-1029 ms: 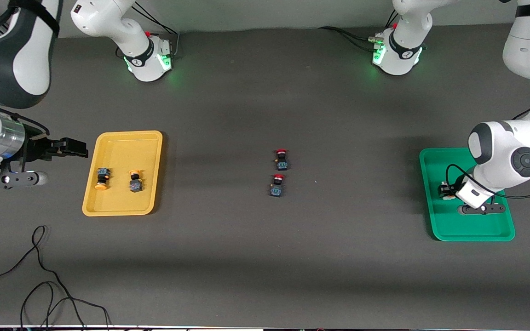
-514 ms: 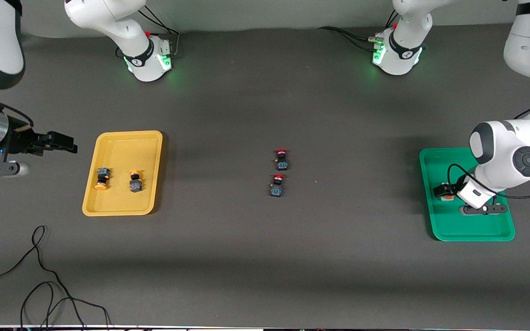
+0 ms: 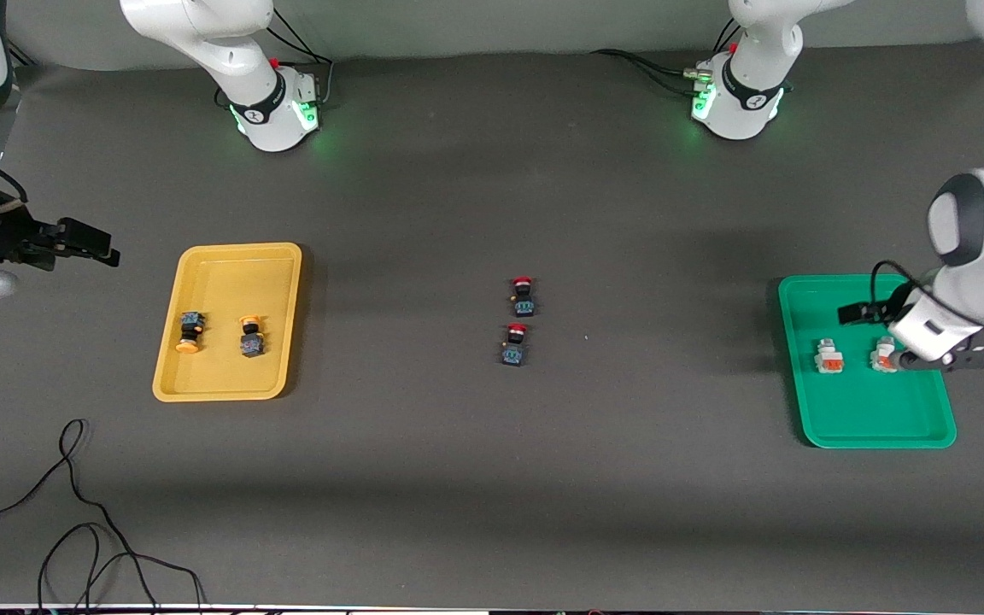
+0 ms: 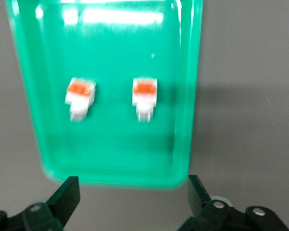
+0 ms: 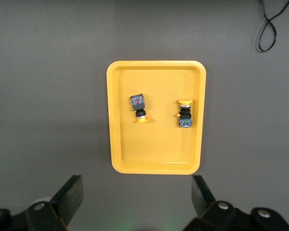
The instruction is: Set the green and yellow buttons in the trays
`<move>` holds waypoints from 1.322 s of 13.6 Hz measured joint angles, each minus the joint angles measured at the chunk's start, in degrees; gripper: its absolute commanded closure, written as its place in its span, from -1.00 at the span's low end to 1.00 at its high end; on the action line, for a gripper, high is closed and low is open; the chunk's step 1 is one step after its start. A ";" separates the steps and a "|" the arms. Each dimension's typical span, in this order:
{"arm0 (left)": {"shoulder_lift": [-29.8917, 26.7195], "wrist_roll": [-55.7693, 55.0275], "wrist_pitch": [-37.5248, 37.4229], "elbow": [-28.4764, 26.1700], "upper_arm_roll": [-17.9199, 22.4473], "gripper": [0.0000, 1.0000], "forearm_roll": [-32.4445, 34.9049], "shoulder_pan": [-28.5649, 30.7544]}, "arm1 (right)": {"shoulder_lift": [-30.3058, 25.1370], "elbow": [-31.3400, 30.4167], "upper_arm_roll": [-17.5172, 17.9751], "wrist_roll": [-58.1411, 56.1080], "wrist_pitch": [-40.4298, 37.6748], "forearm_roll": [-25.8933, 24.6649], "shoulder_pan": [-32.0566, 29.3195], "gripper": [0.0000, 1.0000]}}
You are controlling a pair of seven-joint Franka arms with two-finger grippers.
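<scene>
On the dark bench (image 3: 475,478), the green tray (image 3: 876,427) lies toward the left arm's end and the yellow tray (image 3: 227,384) toward the right arm's end. Two white buttons with orange faces lie side by side in the green tray, apart from each other: one (image 3: 828,357) toward the middle of the bench, the other (image 3: 882,355) partly hidden under the left arm's wrist. In the left wrist view both white buttons (image 4: 80,96) (image 4: 145,96) show clearly on the tray floor (image 4: 115,159). The left gripper (image 3: 863,313) hangs over the green tray with its jaws wide and nothing between them.

Two yellow-capped buttons lie in the yellow tray: one (image 3: 190,330) with its cap pointing toward the front camera, the other (image 3: 251,336) with its cap pointing away from it. The right gripper (image 3: 86,243) hovers over bare bench just beside the yellow tray, jaws wide apart, holding nothing.

Two red-capped buttons (image 3: 523,295) (image 3: 514,344) lie near the bench's middle, well apart from both trays. A black cable (image 3: 73,512) loops near the front edge.
</scene>
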 measured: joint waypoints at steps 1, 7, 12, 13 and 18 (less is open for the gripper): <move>-1.53 0.00 -6.43 3.01 -0.08 -0.99 -0.33 -0.73 | -0.21 0.09 0.08 0.01 0.00 -0.29 0.00 -0.99; -2.64 -0.07 -30.61 23.50 -0.20 -1.00 -2.02 -4.02 | -0.48 1.12 0.35 0.23 0.00 -1.41 -0.02 -0.99; -1.40 -0.09 -33.93 28.91 -0.23 -1.00 -3.52 -5.61 | -0.45 1.56 1.68 0.42 -0.12 -1.47 -2.07 -0.99; -1.03 -0.09 -33.93 29.03 -0.23 -1.00 -4.24 -5.62 | -0.45 1.62 1.88 0.43 -0.14 -1.47 -2.08 -0.99; -0.26 -0.08 -34.30 29.30 -0.59 -0.99 -5.02 -6.47 | -0.46 2.35 2.18 2.85 -1.79 -1.48 -2.08 -0.99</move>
